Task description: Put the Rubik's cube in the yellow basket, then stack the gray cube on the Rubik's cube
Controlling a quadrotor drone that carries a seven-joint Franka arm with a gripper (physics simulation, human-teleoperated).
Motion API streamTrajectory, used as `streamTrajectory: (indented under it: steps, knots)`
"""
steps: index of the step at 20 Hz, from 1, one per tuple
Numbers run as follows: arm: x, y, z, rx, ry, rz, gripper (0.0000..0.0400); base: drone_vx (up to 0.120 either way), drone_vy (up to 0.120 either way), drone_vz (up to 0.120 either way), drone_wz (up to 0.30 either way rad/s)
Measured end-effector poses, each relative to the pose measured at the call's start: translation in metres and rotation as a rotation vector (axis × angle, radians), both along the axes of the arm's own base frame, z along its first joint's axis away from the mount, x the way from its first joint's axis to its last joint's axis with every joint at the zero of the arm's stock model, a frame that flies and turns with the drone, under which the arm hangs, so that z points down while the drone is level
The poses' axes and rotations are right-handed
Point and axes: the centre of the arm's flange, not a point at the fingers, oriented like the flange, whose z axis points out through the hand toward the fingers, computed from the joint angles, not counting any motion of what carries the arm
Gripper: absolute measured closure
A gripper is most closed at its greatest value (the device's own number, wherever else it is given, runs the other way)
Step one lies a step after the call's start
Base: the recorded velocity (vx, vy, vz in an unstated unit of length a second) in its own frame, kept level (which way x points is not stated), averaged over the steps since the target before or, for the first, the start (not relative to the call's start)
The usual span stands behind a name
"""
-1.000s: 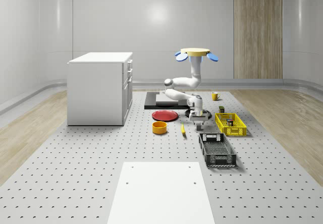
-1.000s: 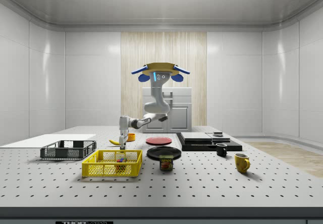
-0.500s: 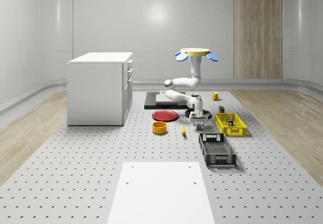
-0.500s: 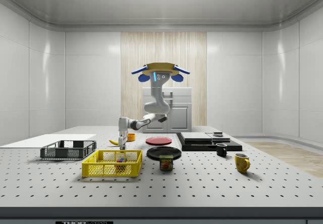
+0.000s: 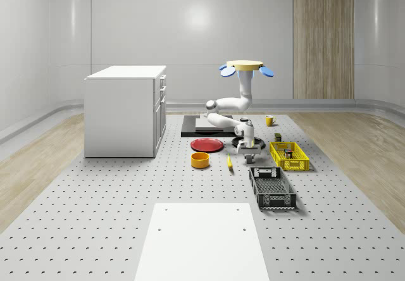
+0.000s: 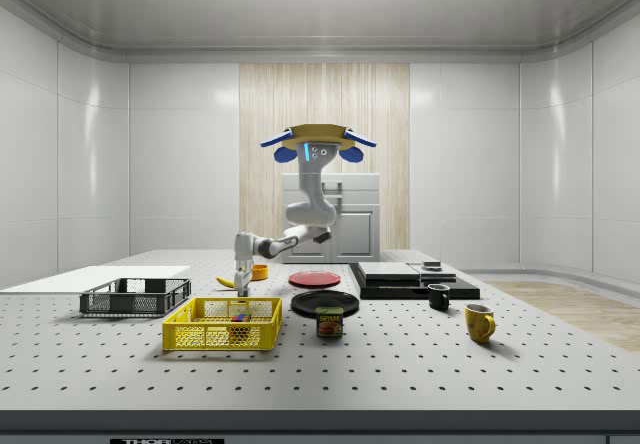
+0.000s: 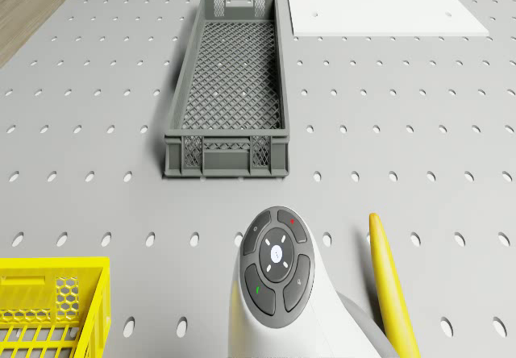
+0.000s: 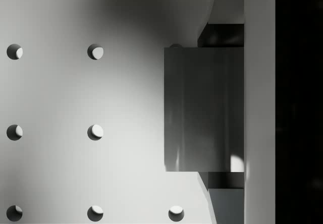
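Wrist view: the pincer point(image 8: 220, 109) brackets the gray cube point(image 8: 192, 108), its fingers point(image 8: 220, 35) pressed against two opposite faces, so it appears closed on the cube. The perforated table point(image 8: 55, 93) lies close beneath, and whether the cube is clear of it cannot be told. The banana point(image 7: 391, 293) lies just beside the pincer. The yellow basket point(image 5: 289, 156) stands near on the other side, with the Rubik's cube point(image 6: 238, 316) already inside. The gray crate point(image 7: 228, 76) sits farther out. The drone point(image 5: 247, 66) hovers above and behind the pincer. Risks, as judged: the grip appears to sit towards one edge of the cube, so it could twist or slip in transit. A low carry could catch the basket wall. An off-centre release could tip the cube off the Rubik's cube.
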Motion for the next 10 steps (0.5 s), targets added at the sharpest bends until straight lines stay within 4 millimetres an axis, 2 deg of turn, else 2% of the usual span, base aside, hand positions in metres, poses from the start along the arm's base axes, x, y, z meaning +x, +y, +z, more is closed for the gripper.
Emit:
streamTrajectory:
  steps: [7, 10]
  knots:
    - [0.000, 0.000, -0.008, 0.000, 0.000, 0.000, 0.0148, 0.000, 0.000, 0.006, 0.000]
    - [0.000, 0.000, -0.016, 0.000, 0.000, 0.000, 0.0149, 0.000, 0.000, 0.120, 0.000]
